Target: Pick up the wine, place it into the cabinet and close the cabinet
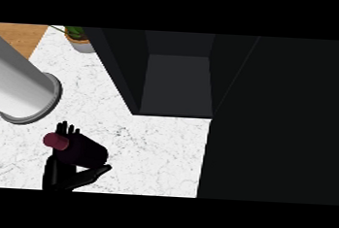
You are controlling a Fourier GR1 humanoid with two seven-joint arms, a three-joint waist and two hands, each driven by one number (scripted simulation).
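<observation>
One black left hand (60, 176) is open beside a dark, maroon-capped wine bottle (83, 151) over the white marble bench (156, 149);
fingers (66, 129) not yet curled round the bottle; the grasp is not yet made; placing it in the open dark cabinet (177, 87) beyond, then closing, remain.

A single view from the robot's head looks steeply down, close over the marble counter (156, 149), facing the open cabinet (178, 82).
</observation>
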